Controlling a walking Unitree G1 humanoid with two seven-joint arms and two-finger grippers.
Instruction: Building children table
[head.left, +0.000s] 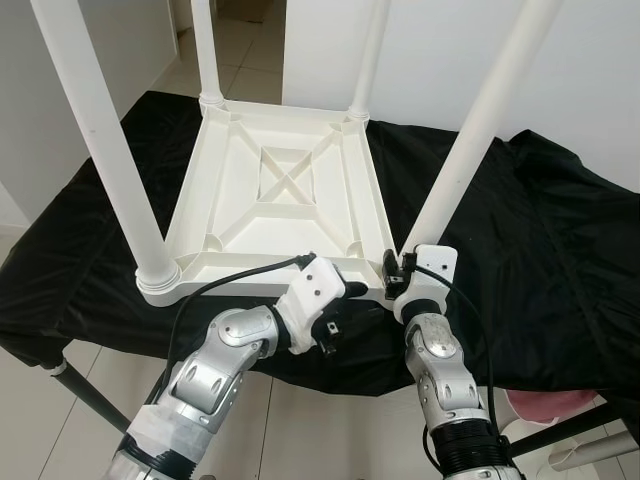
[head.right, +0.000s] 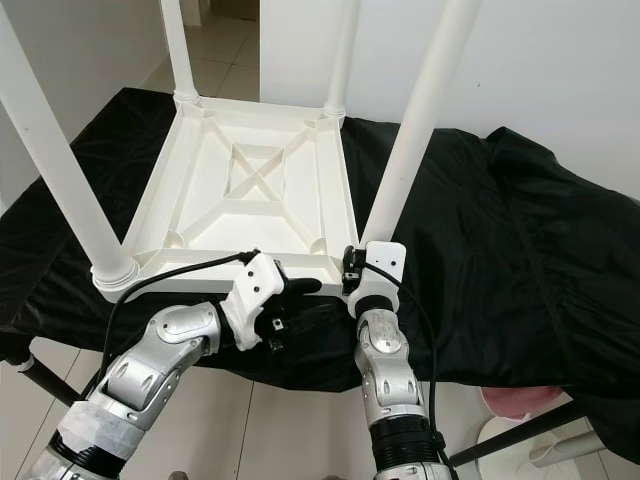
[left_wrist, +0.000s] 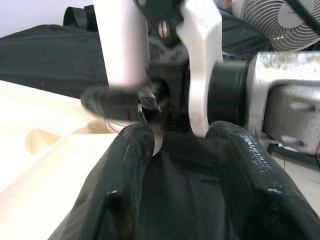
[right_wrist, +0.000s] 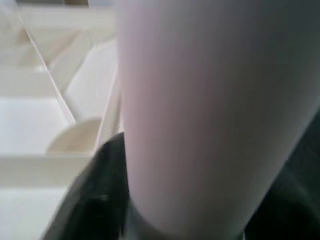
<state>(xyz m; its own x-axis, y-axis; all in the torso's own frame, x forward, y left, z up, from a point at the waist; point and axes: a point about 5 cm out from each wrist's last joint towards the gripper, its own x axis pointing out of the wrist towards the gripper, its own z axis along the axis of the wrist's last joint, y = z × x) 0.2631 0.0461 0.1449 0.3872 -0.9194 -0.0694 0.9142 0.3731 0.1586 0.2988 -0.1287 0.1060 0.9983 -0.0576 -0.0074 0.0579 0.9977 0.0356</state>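
White plastic table (head.left: 280, 190) upside down, four legs upright

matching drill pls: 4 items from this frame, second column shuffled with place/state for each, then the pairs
1. white plastic table top
2. black cloth
3. right gripper
4. left gripper

A. at the base of the near-right white table leg
B. lying upside down, legs pointing up
C. spread under the table
D. at the table's near edge, fingers apart

Pairs: 1-B, 2-C, 3-A, 4-D

The upturned table (head.left: 275, 190) looks smooth, slightly glossy white plastic. Beneath it lies matt, wrinkled black cloth (head.left: 540, 240). The arms (head.left: 445, 375) are brushed silver metal.
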